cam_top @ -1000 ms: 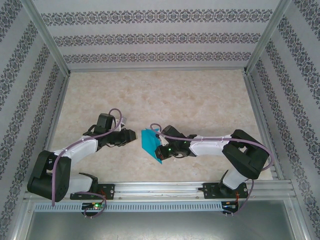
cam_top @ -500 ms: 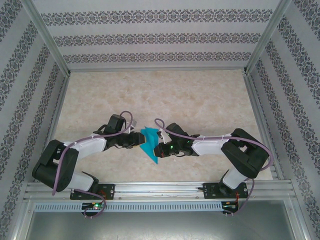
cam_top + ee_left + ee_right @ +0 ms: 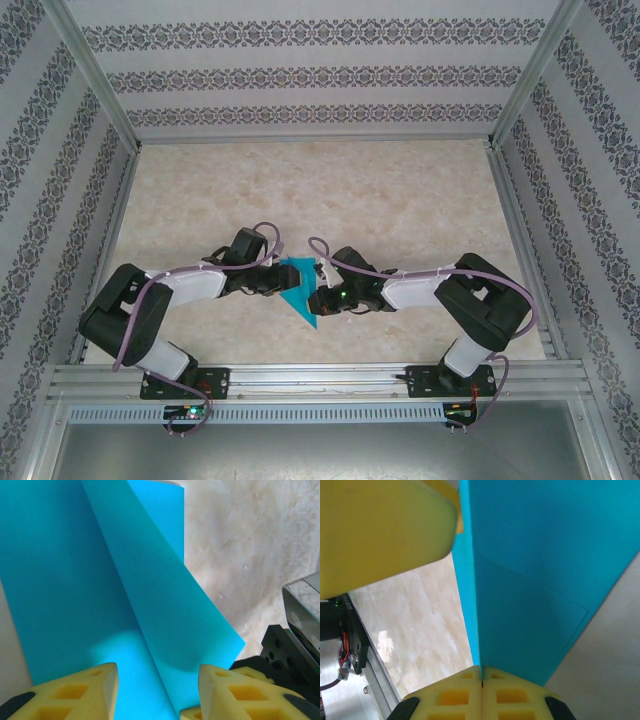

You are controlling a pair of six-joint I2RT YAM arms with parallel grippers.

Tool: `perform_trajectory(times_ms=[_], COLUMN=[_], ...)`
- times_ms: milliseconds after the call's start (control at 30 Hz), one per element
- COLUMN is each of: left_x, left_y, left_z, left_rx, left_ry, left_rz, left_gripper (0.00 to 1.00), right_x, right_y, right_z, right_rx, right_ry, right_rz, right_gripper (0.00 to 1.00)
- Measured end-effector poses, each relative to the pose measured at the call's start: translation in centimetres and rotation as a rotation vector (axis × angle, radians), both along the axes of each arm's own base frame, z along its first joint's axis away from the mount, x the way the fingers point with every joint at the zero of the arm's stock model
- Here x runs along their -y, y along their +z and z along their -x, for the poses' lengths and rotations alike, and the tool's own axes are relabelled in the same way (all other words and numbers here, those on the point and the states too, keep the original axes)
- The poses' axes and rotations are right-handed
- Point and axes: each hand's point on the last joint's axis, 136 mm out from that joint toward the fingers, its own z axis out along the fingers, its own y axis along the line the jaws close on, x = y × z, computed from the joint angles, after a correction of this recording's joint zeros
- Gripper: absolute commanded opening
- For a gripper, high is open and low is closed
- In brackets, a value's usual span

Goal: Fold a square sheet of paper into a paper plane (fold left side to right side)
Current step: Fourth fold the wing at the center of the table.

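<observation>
Looking down from the top camera, I see both arms reaching in toward the middle of the table (image 3: pixel 420 200). The turquoise sheet of paper (image 3: pixel 297 284) sits right between the two grippers, a bit toward the near side. It's folded into a rough triangle, with its sharp corner pointing at the near edge.

The left gripper (image 3: pixel 272 281) is at the sheet's left edge. On its wrist cam the yellow fingers (image 3: pixel 75 690) are spread wide and the paper runs down between them, with a creased flap slanting across the top layer. I honestly can't tell if either pad is touching the paper.

The right gripper (image 3: pixel 318 297) is at the sheet's right edge. Its wrist cam shows the fingers (image 3: pixel 515 697) pressed tight together, pinching the edge of the paper, which rises edge-on out of the pinch. Marbled tabletop shows off to the left of it.
</observation>
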Motion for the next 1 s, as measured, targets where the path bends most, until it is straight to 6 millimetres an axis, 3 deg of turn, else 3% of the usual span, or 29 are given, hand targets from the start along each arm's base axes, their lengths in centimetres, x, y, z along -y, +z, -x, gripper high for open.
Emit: perform_trajectory(times_ms=[667, 1000], left_x=[0.1, 0.2], left_y=[-1.3, -1.5], left_z=[-2.1, -2.5], left_rx=[0.0, -0.003], left_ry=[0.053, 0.057], left_rz=[-0.072, -0.08], left_gripper=[0.46, 0.45], right_x=[-0.3, -0.1], right_y=[-0.8, -0.7], right_z=[0.2, -0.2], right_rx=[-0.024, -0.038], right_ry=[0.014, -0.005], right_rz=[-0.018, -0.025], right_gripper=[0.0, 0.1])
